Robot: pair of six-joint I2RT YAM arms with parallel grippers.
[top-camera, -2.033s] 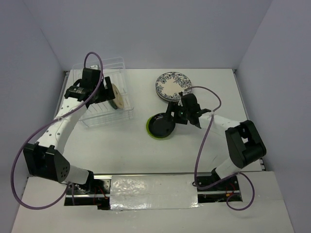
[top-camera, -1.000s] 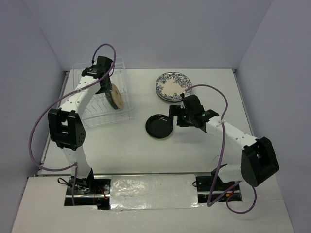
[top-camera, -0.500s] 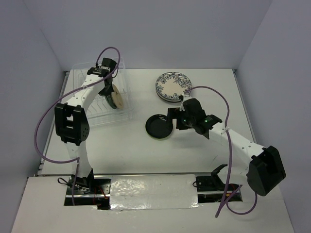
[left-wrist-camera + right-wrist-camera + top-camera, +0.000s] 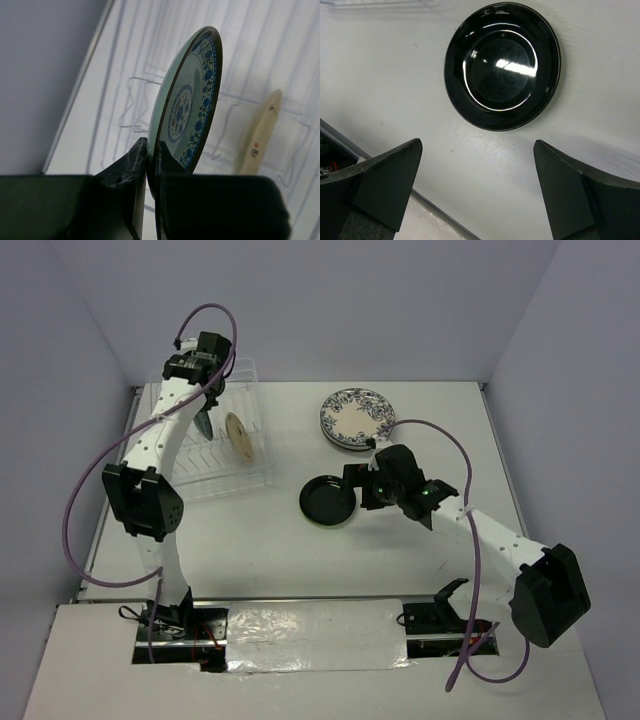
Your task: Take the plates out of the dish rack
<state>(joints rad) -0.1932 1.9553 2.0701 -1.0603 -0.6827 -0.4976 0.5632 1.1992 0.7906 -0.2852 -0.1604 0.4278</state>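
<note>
The left fingers (image 4: 131, 172) pinched the rim of a blue-patterned plate (image 4: 192, 95), held upright above the dish rack (image 4: 225, 478), where a tan plate (image 4: 238, 436) stood slotted. The right fingers (image 4: 382, 175) hung spread over a black plate (image 4: 502, 65) lying flat on the counter (image 4: 300, 560)

We are looking at two arms wearing white shells over their links, with black housings at the joints. A purple cable (image 4: 72, 525) is looping loosely along the left arm (image 4: 160, 440), and another purple cable (image 4: 478, 570) is hanging off the right arm (image 4: 492, 530). Two small green lights (image 4: 423, 493) are glowing on the right arm's black wrist block. The left gripper (image 4: 151, 150) is showing glossy black fingers (image 4: 131, 161) with a faint marbled sheen. The right gripper (image 4: 477, 144) is showing matte black, wedge-shaped fingers (image 4: 385, 180) with grey textured patches.
</note>
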